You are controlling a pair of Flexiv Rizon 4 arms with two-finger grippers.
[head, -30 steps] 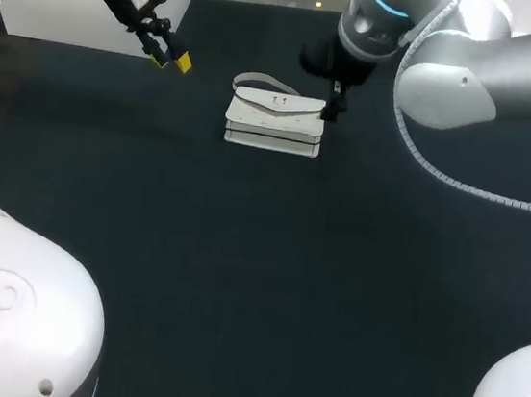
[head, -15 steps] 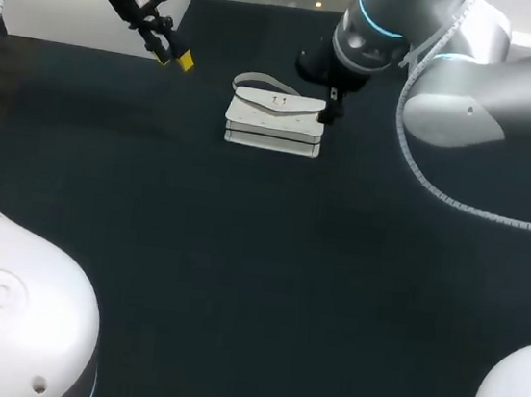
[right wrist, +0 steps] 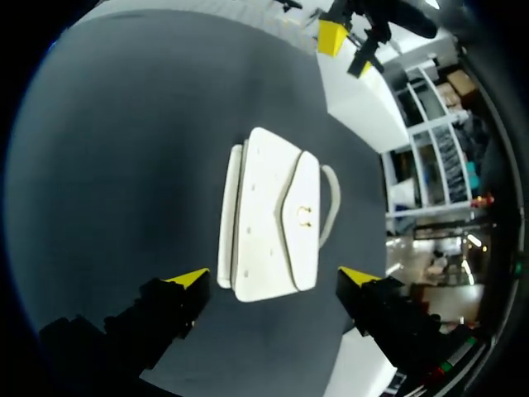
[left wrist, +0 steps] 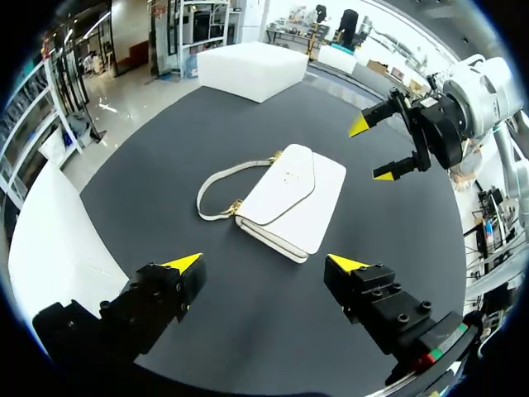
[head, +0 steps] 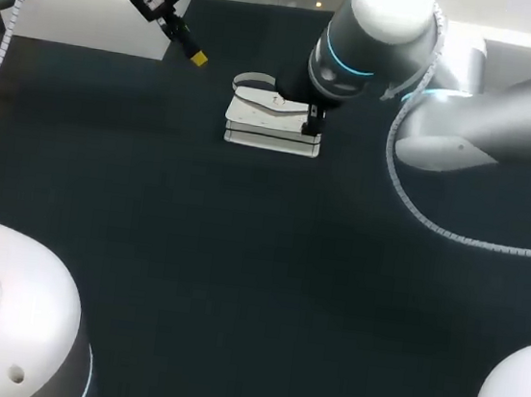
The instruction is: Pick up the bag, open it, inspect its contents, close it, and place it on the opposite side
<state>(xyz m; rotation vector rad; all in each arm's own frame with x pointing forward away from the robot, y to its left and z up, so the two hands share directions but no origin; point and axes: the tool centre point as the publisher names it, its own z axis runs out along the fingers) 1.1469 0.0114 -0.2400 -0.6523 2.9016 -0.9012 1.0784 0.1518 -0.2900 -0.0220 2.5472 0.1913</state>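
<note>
A white flap bag with a gold clasp and a short strap lies flat on the dark table, toward the far middle. My right gripper hangs directly over the bag's right end, its wrist hiding that part in the head view. In the right wrist view the bag lies just ahead of and below the open right gripper, untouched. My left gripper is open, off to the bag's far left. The left wrist view shows the bag ahead of the left gripper, with the right gripper beyond it.
A white box stands at the far left edge of the table, behind my left gripper; in the right wrist view this white box lies beyond the bag's strap. Wide dark table surface stretches toward the near side.
My right arm has swung left and now covers the bag's right end. My left gripper has moved slightly right and farther back. The bag has not moved.
</note>
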